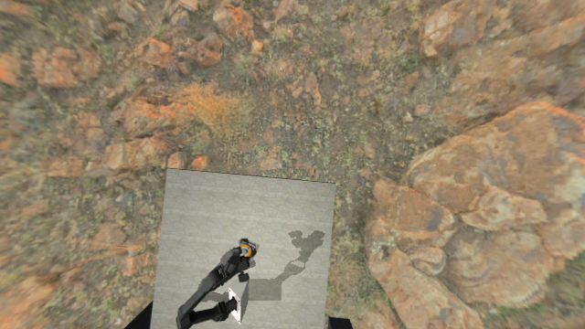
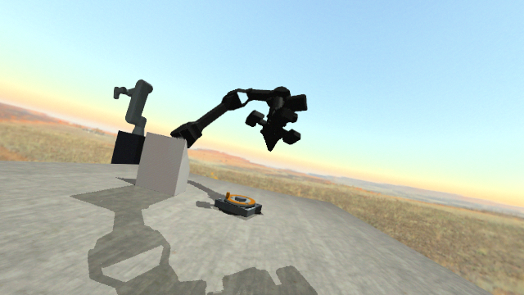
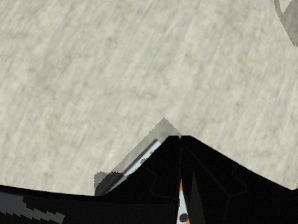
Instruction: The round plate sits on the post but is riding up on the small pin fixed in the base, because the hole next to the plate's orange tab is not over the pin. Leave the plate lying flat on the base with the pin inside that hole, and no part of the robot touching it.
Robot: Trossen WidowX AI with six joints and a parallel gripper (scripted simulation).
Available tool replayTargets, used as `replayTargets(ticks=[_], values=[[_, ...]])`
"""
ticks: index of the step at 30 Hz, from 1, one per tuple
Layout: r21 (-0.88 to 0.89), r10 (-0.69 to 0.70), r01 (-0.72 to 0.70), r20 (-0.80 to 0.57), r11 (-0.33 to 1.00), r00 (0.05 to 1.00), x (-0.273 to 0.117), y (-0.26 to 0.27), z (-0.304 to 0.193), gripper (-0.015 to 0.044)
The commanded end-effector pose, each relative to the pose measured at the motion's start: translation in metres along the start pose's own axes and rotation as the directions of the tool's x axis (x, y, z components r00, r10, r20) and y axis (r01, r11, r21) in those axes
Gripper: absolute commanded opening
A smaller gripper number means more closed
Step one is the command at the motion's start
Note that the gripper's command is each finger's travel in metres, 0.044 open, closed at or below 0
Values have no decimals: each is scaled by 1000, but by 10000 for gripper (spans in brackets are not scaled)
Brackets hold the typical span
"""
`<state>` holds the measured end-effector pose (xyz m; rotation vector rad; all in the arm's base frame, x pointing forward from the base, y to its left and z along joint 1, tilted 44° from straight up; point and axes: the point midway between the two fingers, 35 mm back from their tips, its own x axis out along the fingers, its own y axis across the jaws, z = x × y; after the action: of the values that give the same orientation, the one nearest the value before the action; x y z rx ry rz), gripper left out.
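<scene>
The round plate with an orange rim sits around the dark post on the dark square base. Its orange tab stands at the left of the rim in the exterior view. The plate looks slightly raised from the base, but the pin and the tab's hole cannot be made out. My gripper points down, shut and empty, well above the plate and not touching it. In the wrist view the fingers hide most of the plate and base; the arm partly covers them in the top view.
A pale block stands by my arm's mount. A second, grey arm stands on a black box behind it. The grey table top carries shadows of the arm, and its far edge shows in the top view.
</scene>
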<state>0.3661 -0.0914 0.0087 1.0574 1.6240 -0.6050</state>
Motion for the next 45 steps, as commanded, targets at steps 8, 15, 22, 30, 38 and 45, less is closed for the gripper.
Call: replayTargets(ticks=[8,15,22,30,38,45], values=[[-672,112,-265,-263,691,958,70,-41,-89,0],[-807,152,-387,-358,447,921,90,-62,-129,0],[-816,156,-398,-367,419,917,93,-64,-132,0],[-816,156,-397,-366,419,917,100,-63,-133,0],[-816,157,-400,-368,419,916,137,-57,-148,0],[-815,157,-400,-369,419,916,137,-56,-150,0]])
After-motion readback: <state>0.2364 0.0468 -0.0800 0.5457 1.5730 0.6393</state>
